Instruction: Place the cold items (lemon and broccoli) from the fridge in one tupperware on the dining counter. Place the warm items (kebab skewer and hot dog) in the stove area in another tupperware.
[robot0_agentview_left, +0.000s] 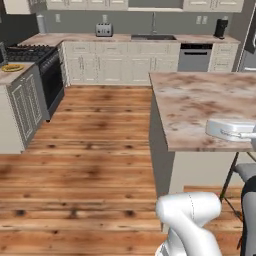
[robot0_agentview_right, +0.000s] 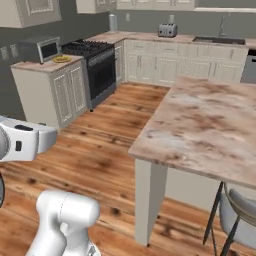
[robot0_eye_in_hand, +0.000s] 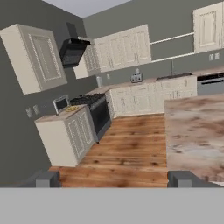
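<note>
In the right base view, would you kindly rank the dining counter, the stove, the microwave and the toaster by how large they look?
1. dining counter, though it sits nearest the camera
2. stove
3. microwave
4. toaster, which stands farthest away, so its small look is partly distance

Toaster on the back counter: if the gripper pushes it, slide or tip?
The toaster looks boxy, wider than tall, and sits flat on the counter, so it would probably slide rather than tip or roll. Its shiny metal-looking sides may be slippery for the fingertips. Weight can't be judged.

A toaster (robot0_agentview_left: 104, 30) sits beside the sink (robot0_agentview_left: 153, 37) on the back counter (robot0_agentview_left: 75, 38).
</note>
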